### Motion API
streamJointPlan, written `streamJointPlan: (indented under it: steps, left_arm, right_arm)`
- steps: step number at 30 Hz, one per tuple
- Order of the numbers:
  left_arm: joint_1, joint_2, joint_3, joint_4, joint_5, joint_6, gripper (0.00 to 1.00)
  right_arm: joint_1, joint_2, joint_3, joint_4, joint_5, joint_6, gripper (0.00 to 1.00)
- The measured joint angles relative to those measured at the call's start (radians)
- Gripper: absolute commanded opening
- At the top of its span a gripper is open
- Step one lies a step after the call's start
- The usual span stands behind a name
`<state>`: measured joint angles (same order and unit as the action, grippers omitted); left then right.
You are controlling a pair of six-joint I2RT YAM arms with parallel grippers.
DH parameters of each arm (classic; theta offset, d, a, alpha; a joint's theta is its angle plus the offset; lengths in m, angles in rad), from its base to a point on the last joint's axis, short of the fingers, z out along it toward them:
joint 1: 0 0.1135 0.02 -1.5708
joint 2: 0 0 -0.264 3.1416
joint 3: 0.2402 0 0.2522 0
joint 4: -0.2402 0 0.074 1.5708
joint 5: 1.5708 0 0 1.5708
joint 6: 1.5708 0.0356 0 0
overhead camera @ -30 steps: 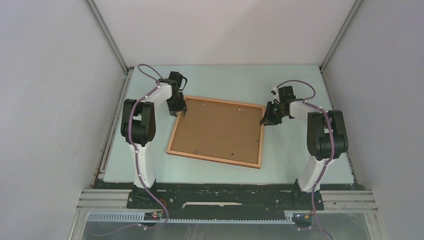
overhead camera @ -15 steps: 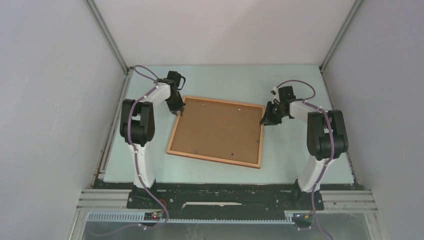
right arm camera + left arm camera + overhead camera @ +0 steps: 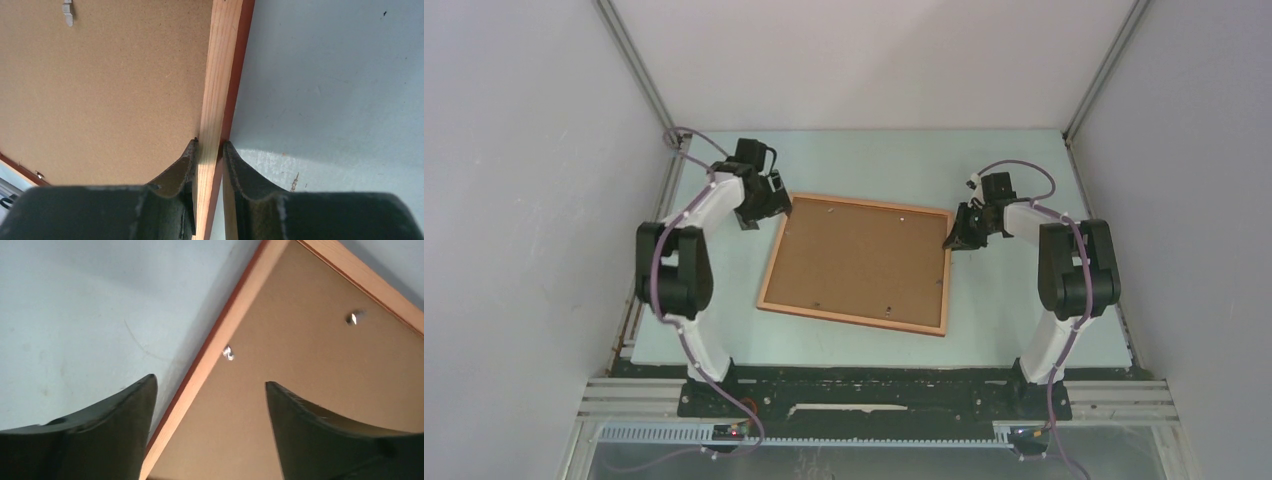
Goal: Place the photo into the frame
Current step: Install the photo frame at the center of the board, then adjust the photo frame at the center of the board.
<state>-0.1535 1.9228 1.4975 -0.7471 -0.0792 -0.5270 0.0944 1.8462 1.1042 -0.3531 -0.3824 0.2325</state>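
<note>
Pale green desk fills the floor of a grey-walled booth. On it, the right tool is pressed together on the frame. It pinches the right rim near the far-right corner, with one finger on the inner side by the backing board and the other on the outer side. The left tool is spread wide and holds nothing. It hovers at the left rim near the far-left corner, one finger over bare desk and the other over the board.

Both wrist views crop the frame to a strip of rim and board, and only the fingertips show. The frame lies flat at mid-desk, back up, and the brown board fills the opening, so the pane and anything under it are hidden. Small metal tabs sit along the board's edge. The frame's long axis seems to run left to right, its right end swung slightly nearer the arm bases.
</note>
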Motion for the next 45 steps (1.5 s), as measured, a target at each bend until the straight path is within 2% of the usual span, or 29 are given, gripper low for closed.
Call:
streamJointPlan:
  steps: [1, 2, 7, 11, 14, 18, 22, 24, 27, 34, 37, 40, 45]
  left_arm:
    - [0.001, -0.043, -0.029, 0.011, 0.009, 0.003, 0.98]
    - [0.002, -0.113, -0.081, 0.029, 0.023, 0.0, 1.0]
    - [-0.01, -0.423, -0.336, 0.081, 0.121, -0.038, 1.0]
    - [-0.061, -0.62, -0.563, 0.113, 0.183, -0.127, 0.95]
    - [-0.125, -0.76, -0.748, 0.13, 0.217, -0.259, 0.95]
    - [-0.227, -0.994, -0.978, 0.157, 0.213, -0.522, 0.96]
    - [-0.317, -1.149, -1.069, 0.2, 0.156, -0.746, 0.96]
    - [-0.325, -1.154, -1.083, 0.241, 0.139, -0.829, 0.94]
    - [-0.325, -1.08, -1.092, 0.32, 0.132, -0.909, 0.92]
    - [-0.326, -0.887, -1.089, 0.427, 0.09, -0.95, 0.89]
    - [-0.317, -0.819, -1.07, 0.437, 0.075, -0.943, 0.83]
    - [-0.298, -0.722, -1.001, 0.428, 0.074, -0.907, 0.83]
    - [-0.255, -0.509, -0.796, 0.367, 0.077, -0.732, 0.83]
  right_arm:
    - [-0.003, 0.0, -0.001, 0.002, -0.003, 0.001, 0.1]
    - [-0.007, 0.0, -0.004, 0.006, -0.008, 0.002, 0.1]
    - [-0.02, 0.0, -0.019, 0.029, -0.037, 0.016, 0.1]
    - [-0.022, -0.004, -0.031, 0.045, -0.044, 0.021, 0.1]
    - [-0.022, -0.012, -0.043, 0.059, -0.039, 0.029, 0.1]
    - [-0.021, -0.031, -0.063, 0.072, -0.014, 0.039, 0.1]
    - [-0.02, -0.056, -0.089, 0.075, 0.01, 0.051, 0.1]
    - [-0.019, -0.067, -0.101, 0.075, 0.023, 0.061, 0.1]
    - [-0.016, -0.094, -0.127, 0.076, 0.05, 0.072, 0.1]
    - [-0.013, -0.208, -0.251, 0.092, 0.111, 0.097, 0.11]
    - [-0.01, -0.258, -0.3, 0.091, 0.134, 0.105, 0.11]
    - [-0.006, -0.289, -0.324, 0.086, 0.159, 0.11, 0.11]
    - [0.0, -0.296, -0.327, 0.086, 0.183, 0.119, 0.11]
